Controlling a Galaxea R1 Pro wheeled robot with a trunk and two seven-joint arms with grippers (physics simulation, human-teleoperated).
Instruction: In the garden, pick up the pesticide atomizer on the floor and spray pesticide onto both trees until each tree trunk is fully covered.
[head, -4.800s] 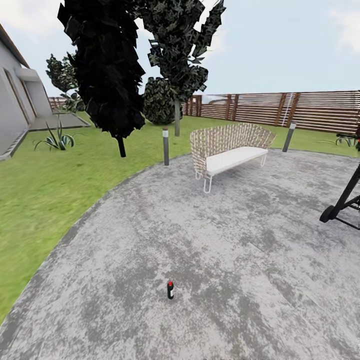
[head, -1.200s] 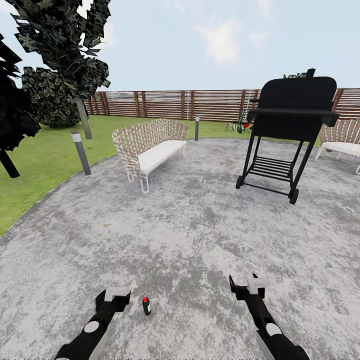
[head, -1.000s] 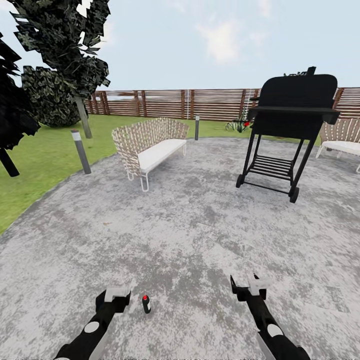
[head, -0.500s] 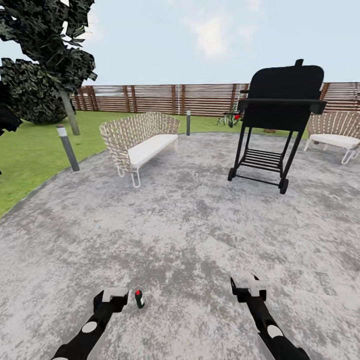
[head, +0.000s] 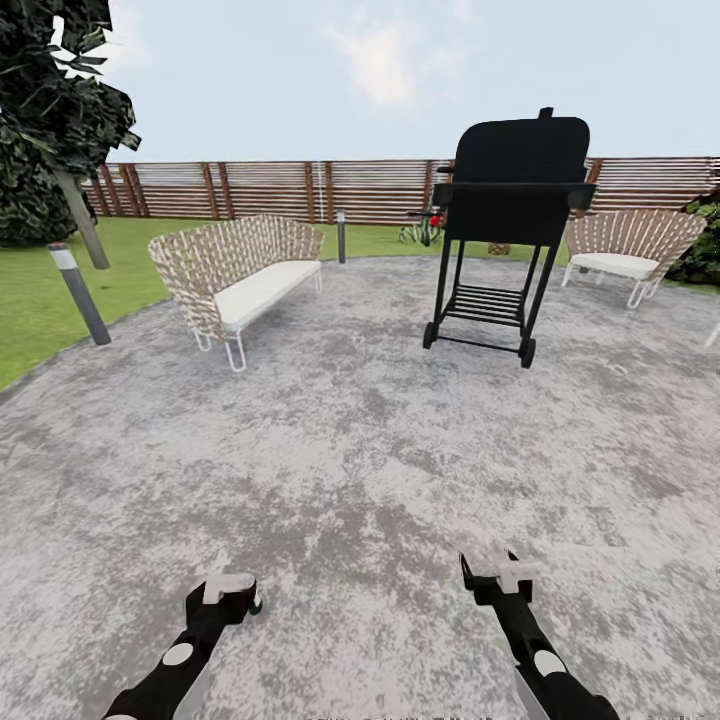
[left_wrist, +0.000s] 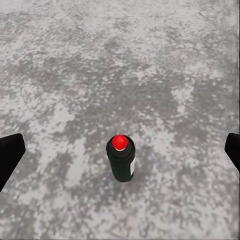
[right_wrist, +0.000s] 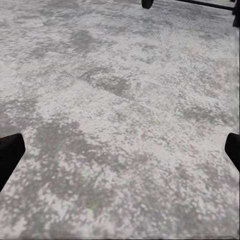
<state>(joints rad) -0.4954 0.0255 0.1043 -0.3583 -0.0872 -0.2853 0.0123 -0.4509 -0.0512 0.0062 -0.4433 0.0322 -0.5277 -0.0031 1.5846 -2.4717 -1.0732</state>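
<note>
The pesticide atomizer (left_wrist: 121, 159) stands upright on the grey mottled floor (left_wrist: 165, 65), a dark bottle with a pale label patch on its side and a red top. In the left wrist view it sits between the two dark fingertips (left_wrist: 10, 155) of the left claw (left_wrist: 120, 152), which are spread wide at the picture's edges and touch nothing. In the head view the left claw (head: 228, 592) hangs low over the paving, and the bottle is mostly hidden behind it.

The right claw (head: 497, 575) hovers over bare paving well apart from the left one; in its wrist view the right claw (right_wrist: 120, 150) is also spread wide, with nothing between the fingertips.

Farther off on the paving stand a wicker bench (head: 238, 272) with a white cushion, a black wheeled grill (head: 505, 220) and a second wicker seat (head: 625, 245). A short bollard light (head: 80, 292) stands at the edge of the green lawn (head: 40, 310), beside a dark-leaved tree (head: 55, 110), and a brown slatted fence (head: 270, 188) closes the garden behind.
</note>
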